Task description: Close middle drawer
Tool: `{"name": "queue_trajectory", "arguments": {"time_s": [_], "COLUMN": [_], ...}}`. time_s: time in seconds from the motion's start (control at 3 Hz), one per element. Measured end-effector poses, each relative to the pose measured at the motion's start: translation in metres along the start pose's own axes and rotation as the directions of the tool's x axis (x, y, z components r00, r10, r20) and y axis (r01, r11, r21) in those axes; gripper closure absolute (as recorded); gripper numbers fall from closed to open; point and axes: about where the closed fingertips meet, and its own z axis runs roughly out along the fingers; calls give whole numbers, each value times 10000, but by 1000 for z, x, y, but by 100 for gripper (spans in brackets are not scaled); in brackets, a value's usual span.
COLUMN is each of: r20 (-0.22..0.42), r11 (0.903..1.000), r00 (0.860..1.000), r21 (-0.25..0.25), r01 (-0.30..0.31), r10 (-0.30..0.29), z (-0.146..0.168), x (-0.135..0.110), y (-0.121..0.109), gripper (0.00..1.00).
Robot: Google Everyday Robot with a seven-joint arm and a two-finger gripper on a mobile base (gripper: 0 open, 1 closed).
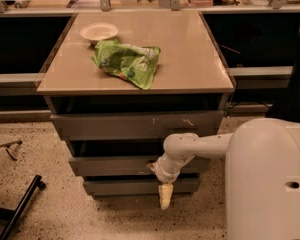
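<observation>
Camera view, nearest first: the robot's white body (270,184) fills the lower right corner, and its arm (200,146) reaches left across the front of the grey drawer cabinet (60,134). The gripper (164,200) hangs low in front of the cabinet, tip toward the floor. It sits before the bottom drawer (120,186), with the wrist against the right part of the middle drawer (110,165). The fingers are fully open and hold nothing.

The middle drawer lies between the scratched top drawer (130,126) and the bottom drawer. A dark gap shows above its plain front, which stands a little forward of the bottom front. I judge the closing to be well along but unfinished, with a last push inward on the panel still needed.

The top drawer juts out above it. That overhang crowds the wrist from above, though nothing appears to block the drawer's own travel.

On the floor to the left lies a black bar (20,204), well apart from the cabinet. Farther back, on the tan surface (190,59), a crumpled green bag (127,63) lies just in front of a small white bowl (98,32). Neither bears on the job.
</observation>
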Motion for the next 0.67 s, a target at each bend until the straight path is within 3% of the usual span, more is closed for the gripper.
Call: {"name": "queue_trajectory", "arguments": {"time_s": [0.33, 0.67], "r20": [-107, -346], "r11": [9999, 9984], "r00": [9999, 9993], "r21": [127, 558], "r01": [62, 126], "r10": [-60, -107], "z": [2, 2], "x": [1, 4], "y": [-6, -23], "gripper": [0, 0]}}
